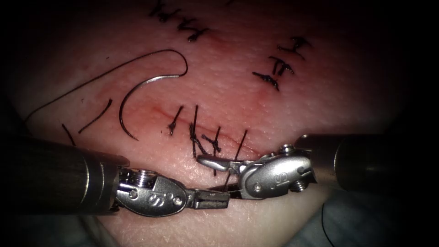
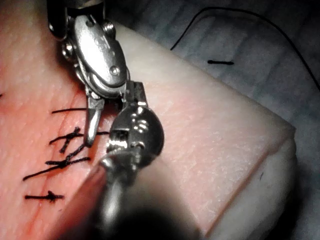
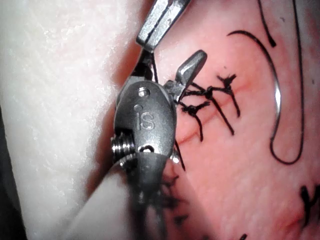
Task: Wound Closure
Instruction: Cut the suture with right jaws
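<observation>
The pale pink slab of pork-belly tissue (image 1: 283,91) lay under both instruments, its thin reddish cut (image 1: 160,112) running across it and crossed by several knotted black stitches (image 1: 196,132). The left arm's silver needle driver (image 1: 215,200) came in low from the left, its dark jaws pressed together and pointing at the other tool; whether any thread lay between them I could not make out. The right arm's silver needle driver (image 1: 218,176) met it almost tip to tip. Its jaws stood apart, one bright blade (image 1: 212,161) reaching out over the nearest stitch and the other lower down, close against the left tool's tip, with a strand of the black stitch thread (image 1: 238,151) passing down between them. From the right wrist camera the same spread showed, the raised blade (image 3: 192,66) touching the knots and the left tool's jaws (image 3: 159,22) just beyond it.

The curved steel needle (image 1: 132,98) was held by neither tool. It lay flat on the tissue, well away from both sets of jaws, up and to the left of the left tool's tip, on the left end of the cut. Its long black thread (image 1: 91,80) looped off from its upper end towards the left edge. Two short cut ends of thread (image 1: 95,118) lay near the needle, above the left tool's shaft.
</observation>
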Controlling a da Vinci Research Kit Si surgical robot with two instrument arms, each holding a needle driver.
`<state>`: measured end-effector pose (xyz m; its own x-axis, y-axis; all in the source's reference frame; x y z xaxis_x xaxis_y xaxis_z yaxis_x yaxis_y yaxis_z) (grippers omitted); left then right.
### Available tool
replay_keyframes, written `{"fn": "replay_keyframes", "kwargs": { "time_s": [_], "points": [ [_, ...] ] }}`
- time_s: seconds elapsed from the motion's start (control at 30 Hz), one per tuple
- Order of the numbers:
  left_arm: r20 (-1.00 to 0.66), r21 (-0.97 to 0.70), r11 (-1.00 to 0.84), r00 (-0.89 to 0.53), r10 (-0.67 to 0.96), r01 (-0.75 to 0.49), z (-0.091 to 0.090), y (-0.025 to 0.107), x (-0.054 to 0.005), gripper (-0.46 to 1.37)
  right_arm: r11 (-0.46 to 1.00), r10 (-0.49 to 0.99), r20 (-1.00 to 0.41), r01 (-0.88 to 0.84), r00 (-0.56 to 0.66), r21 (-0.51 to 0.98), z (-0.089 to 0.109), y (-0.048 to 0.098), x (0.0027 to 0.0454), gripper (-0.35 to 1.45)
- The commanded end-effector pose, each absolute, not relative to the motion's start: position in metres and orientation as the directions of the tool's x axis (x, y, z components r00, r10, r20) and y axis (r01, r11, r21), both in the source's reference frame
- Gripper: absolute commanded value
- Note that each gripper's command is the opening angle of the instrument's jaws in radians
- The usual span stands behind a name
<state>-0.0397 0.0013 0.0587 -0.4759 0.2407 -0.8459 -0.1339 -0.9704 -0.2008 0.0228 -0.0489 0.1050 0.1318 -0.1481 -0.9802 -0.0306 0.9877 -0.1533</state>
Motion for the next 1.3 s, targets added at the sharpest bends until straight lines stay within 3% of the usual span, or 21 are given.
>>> {"fn": "replay_keyframes", "kwargs": {
  "time_s": [0.03,0.63,0.77,0.83,1.0,1.3],
  "points": [
    [-0.848,-0.21,-0.971,-0.472,0.241,-0.118,0.0587,0.0012,-0.0398,-0.35,0.988,-0.148,-0.98,-0.027,0.131,-0.153,0.105,-0.0489,0.023,1.22],
    [-0.854,-0.214,-0.971,-0.461,0.24,-0.11,0.0585,0.0009,-0.0403,-0.35,0.988,-0.147,-0.98,-0.031,0.134,-0.153,0.1051,-0.0486,0.0238,1.1],
    [-0.855,-0.215,-0.971,-0.46,0.24,-0.108,0.0585,0.0008,-0.0404,-0.35,0.987,-0.153,-0.979,-0.031,0.134,-0.159,0.1053,-0.0486,0.0238,0.88],
    [-0.855,-0.214,-0.971,-0.46,0.24,-0.108,0.0585,0.0008,-0.0404,-0.35,0.984,-0.166,-0.978,-0.037,0.125,-0.172,0.1054,-0.0485,0.0237,0.64],
    [-0.856,-0.214,-0.971,-0.459,0.239,-0.105,0.0586,0.0007,-0.0404,-0.35,0.98,-0.187,-0.975,-0.044,0.12,-0.194,0.1058,-0.0486,0.0235,-0.34],
    [-0.856,-0.214,-0.971,-0.459,0.238,-0.105,0.0585,0.0004,-0.0405,-0.35,0.978,-0.197,-0.964,-0.03,0.178,-0.206,0.1064,-0.0492,0.0235,-0.35]
  ]
}}
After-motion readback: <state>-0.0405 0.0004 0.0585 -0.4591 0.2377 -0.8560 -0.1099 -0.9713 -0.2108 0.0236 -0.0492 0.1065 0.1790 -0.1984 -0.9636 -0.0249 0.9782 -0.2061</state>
